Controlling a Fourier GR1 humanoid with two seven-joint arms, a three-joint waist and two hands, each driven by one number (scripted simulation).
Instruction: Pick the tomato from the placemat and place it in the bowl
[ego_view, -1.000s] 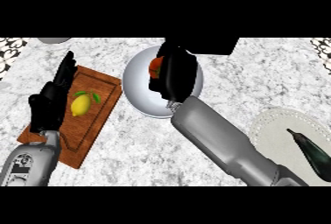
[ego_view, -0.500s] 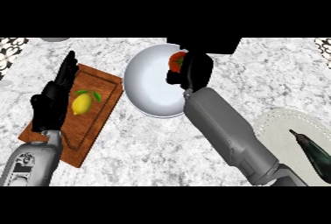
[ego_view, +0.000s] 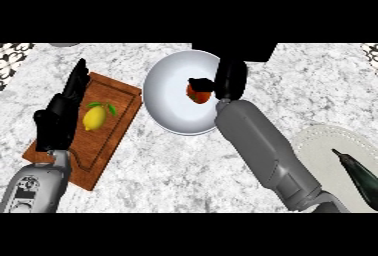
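In the head view, take the bowl (ego_view: 173, 102) as your landmark: it is white and round and sits on the marble counter (ego_view: 184, 165) near the top middle. Your right hand (ego_view: 230, 80) is over the bowl's right rim, with the grey forearm running down and to the right from it. Its thumb (ego_view: 201, 83) reaches left over the bowl's inside and lies on top of the tomato (ego_view: 198, 95); the rest of the fingers are a dark mass above the rim, so you cannot tell whether they pinch the tomato or have let go. The tomato is inside the bowl, right of its centre, just under that thumb. Left of the bowl lies a brown wooden board (ego_view: 100, 135), set at a slant, with a yellow lemon (ego_view: 94, 118) with green leaves on it. Your left hand (ego_view: 60, 117) stands over the board's left edge, well apart from the bowl, its fingers straight and pointing up, holding nothing. Right of and below the bowl you see a pale placemat (ego_view: 321, 150) at the edge, and on it a dark, long, tapering thing (ego_view: 359, 175) you cannot identify.
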